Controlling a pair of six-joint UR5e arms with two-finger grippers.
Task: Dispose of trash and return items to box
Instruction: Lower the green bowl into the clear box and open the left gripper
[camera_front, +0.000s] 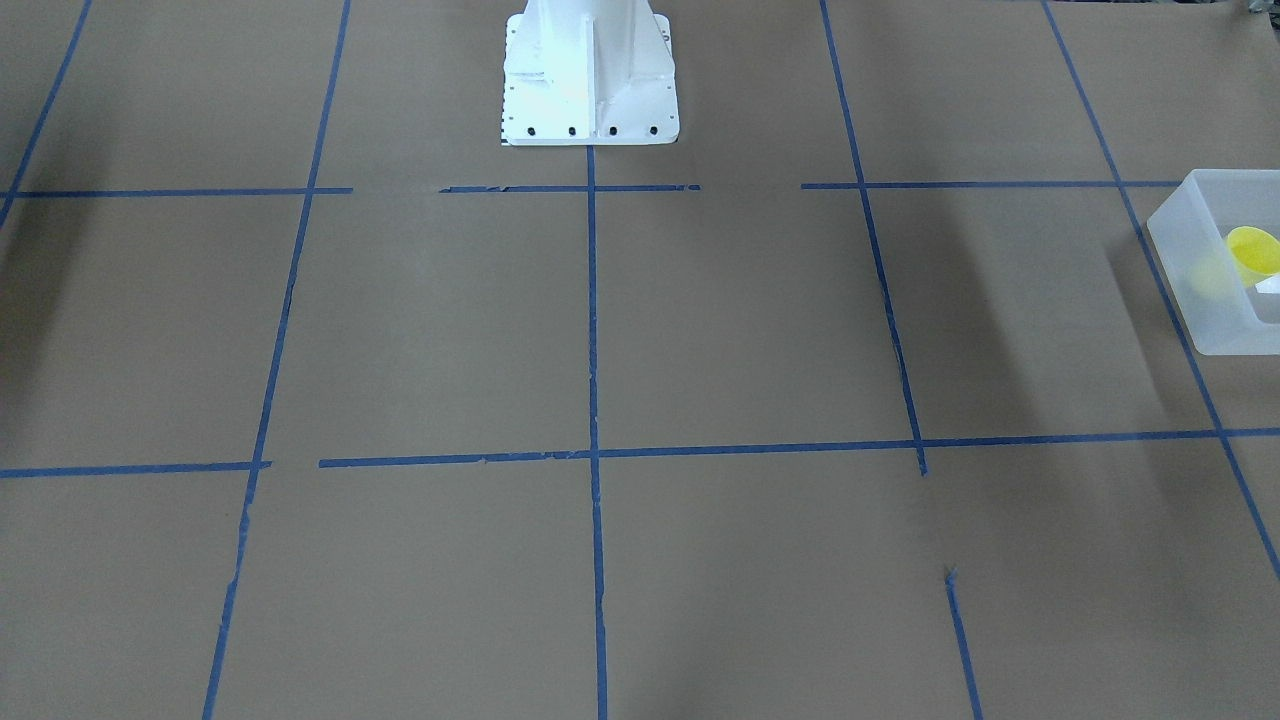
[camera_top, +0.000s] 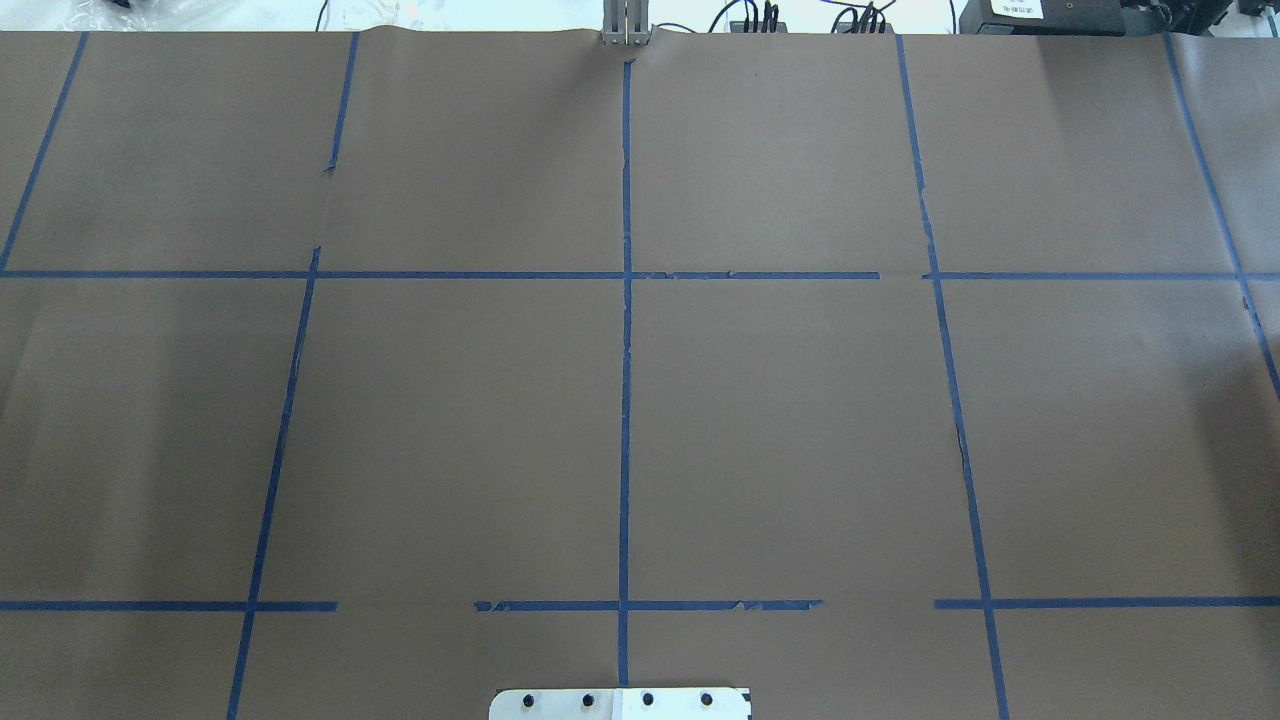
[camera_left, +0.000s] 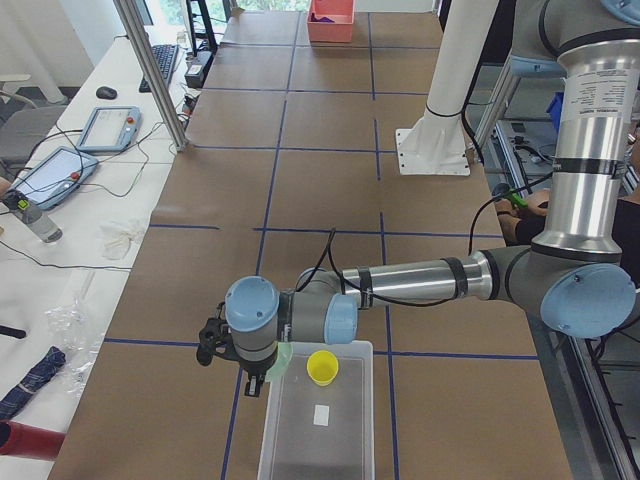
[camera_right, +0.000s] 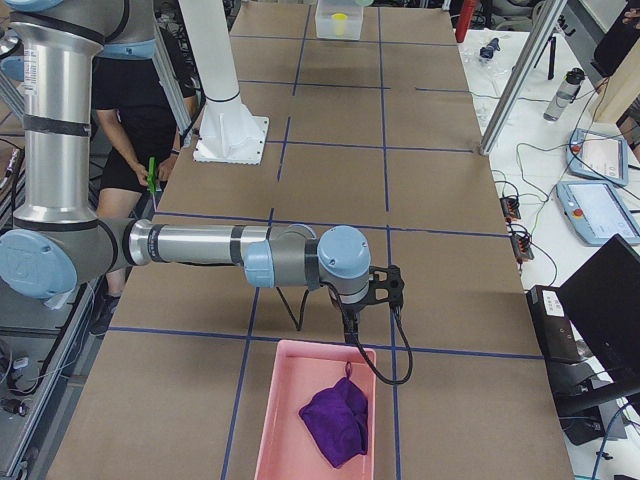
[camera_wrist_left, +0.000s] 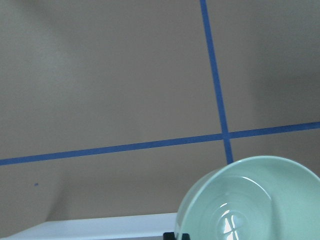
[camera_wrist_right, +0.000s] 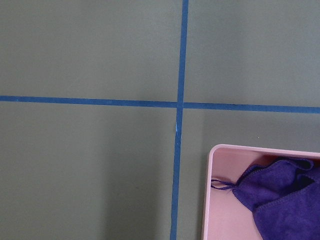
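On the paper-covered table (camera_top: 800, 400), the frosted box (camera_left: 340, 450) holds the yellow cup (camera_left: 322, 367). A pink tray (camera_right: 285, 400) contains a purple cloth (camera_right: 337, 420). The left tool (camera_left: 258, 385) grips the tilted mint-green bowl (camera_wrist_left: 250, 200) over the box's corner. Whether the right tool (camera_right: 350, 335), above the tray's rim, is open or closed cannot be told.

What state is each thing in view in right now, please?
mint-green bowl, tipped on edge, held at the box rim
yellow cup, inside the box
box, open-topped, holding the cup
left gripper, shut on the mint-green bowl
right gripper, above the pink bin rim, open or shut unclear
purple cloth, crumpled inside the pink bin
pink bin, holding the cloth
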